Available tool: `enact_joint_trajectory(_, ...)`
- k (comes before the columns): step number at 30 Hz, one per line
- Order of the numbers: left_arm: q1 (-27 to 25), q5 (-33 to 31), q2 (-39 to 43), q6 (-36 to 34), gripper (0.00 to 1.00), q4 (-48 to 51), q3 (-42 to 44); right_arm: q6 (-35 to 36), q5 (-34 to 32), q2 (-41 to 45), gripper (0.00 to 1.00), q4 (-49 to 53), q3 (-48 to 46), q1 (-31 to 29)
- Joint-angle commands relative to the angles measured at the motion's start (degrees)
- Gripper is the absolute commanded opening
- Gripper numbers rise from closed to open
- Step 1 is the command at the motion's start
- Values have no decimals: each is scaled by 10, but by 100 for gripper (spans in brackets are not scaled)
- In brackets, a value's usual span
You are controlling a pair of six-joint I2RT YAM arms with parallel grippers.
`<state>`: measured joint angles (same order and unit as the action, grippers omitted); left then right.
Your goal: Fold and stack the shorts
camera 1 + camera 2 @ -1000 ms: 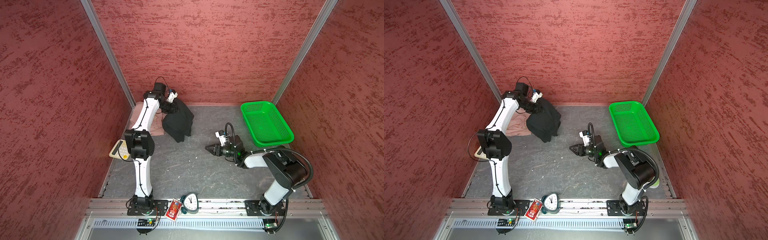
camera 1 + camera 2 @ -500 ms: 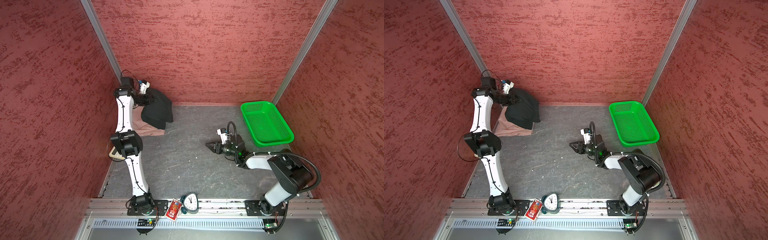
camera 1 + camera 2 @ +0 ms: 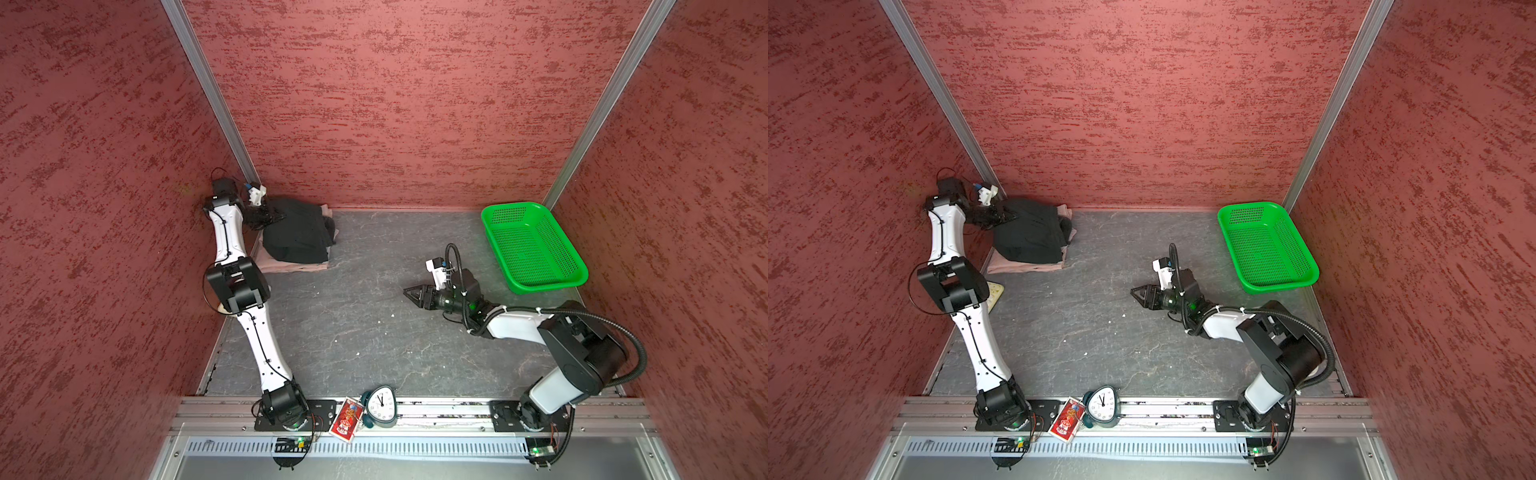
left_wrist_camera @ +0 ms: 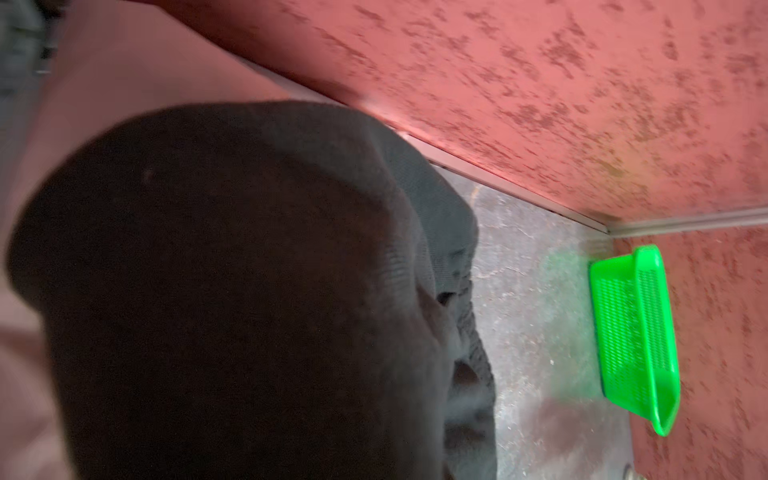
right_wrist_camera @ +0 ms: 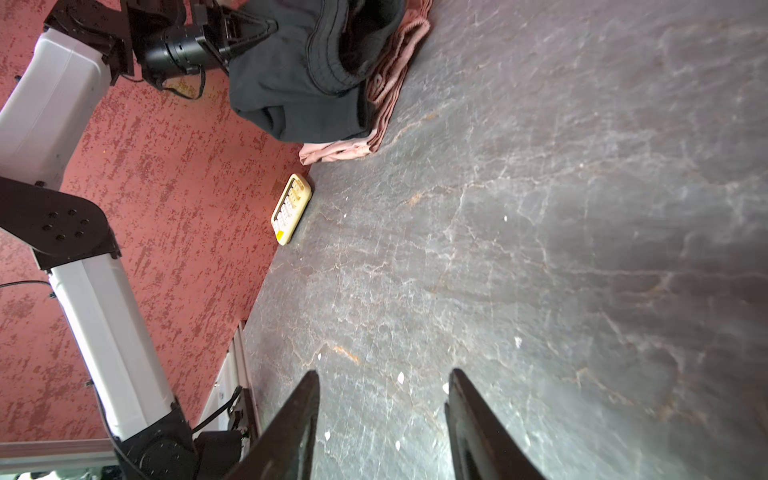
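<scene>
The black shorts point(image 3: 297, 237) point(image 3: 1030, 237) lie bunched on top of the folded pink shorts point(image 3: 291, 266) point(image 3: 1025, 267) in the far left corner. The pink pair shows only along the near and right edges point(image 5: 340, 149). My left gripper point(image 3: 276, 216) point(image 3: 1007, 216) is well above the table at the black pair's left edge, tips against the cloth point(image 5: 266, 27). Black cloth point(image 4: 249, 291) fills the left wrist view and hides the jaws. My right gripper point(image 3: 409, 292) point(image 5: 382, 386) stands open above bare table right of centre, holding nothing.
A green perforated basket point(image 3: 544, 286) point(image 3: 1279, 286) point(image 4: 660, 374) sits at the far right. A cream keypad device point(image 5: 291, 208) point(image 3: 995, 293) lies by the left wall. A clock point(image 3: 380, 407) and a red card point(image 3: 344, 422) rest on the front rail.
The left arm swung the black shorts left toward the corner and set them on the pink pair. The right gripper's jaws have spread a little; that arm has barely shifted.
</scene>
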<state>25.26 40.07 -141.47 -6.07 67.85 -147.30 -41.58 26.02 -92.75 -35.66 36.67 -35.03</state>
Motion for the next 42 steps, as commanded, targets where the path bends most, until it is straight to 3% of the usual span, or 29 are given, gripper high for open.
enact_joint_trajectory(1, 13, -47, 5, -11, 75, -16, 0, -5, -18, -12, 57, 10, 22, -6)
enact_joint_trajectory(2, 17, -64, 8, -11, 100, -9, 0, -1, -19, -12, 59, 19, 27, -7)
enact_joint_trajectory(7, 13, -155, 42, 5, 99, 5, 0, 39, -44, 2, 64, 76, 52, -7)
enact_joint_trajectory(13, -56, -309, 138, -5, 99, -8, 37, 94, -103, 43, 68, 157, 80, -6)
enact_joint_trajectory(16, -97, -363, 241, -13, 100, -96, 157, 142, -169, 80, 72, 202, 98, 4)
enact_joint_trajectory(19, -112, -356, 376, 19, 99, -250, 344, 190, -230, 116, 85, 264, 129, 34)
enact_joint_trajectory(21, -109, -327, 458, 41, 99, -369, 471, 214, -246, 133, 91, 285, 142, 65)
enact_joint_trajectory(23, -99, -357, 509, 49, 99, -450, 554, 227, -232, 145, 96, 293, 151, 101)
enact_joint_trajectory(25, -78, -375, 500, 55, 99, -440, 549, 240, -211, 152, 98, 297, 159, 120)
enact_joint_trajectory(28, -56, -342, 458, 65, 99, -338, 480, 264, -231, 168, 99, 320, 167, 131)
enact_joint_trajectory(30, -72, -344, 479, 55, 99, -338, 510, 266, -241, 188, 99, 320, 156, 149)
enact_joint_trajectory(33, -109, -370, 572, 44, 99, -440, 641, 260, -254, 223, 99, 299, 114, 194)
enact_joint_trajectory(38, -145, -338, 715, 148, 99, -621, 893, 251, -338, 249, 99, 282, 57, 271)
enact_joint_trajectory(42, -206, -417, 778, 152, 99, -739, 1101, 258, -406, 275, 99, 223, -31, 308)
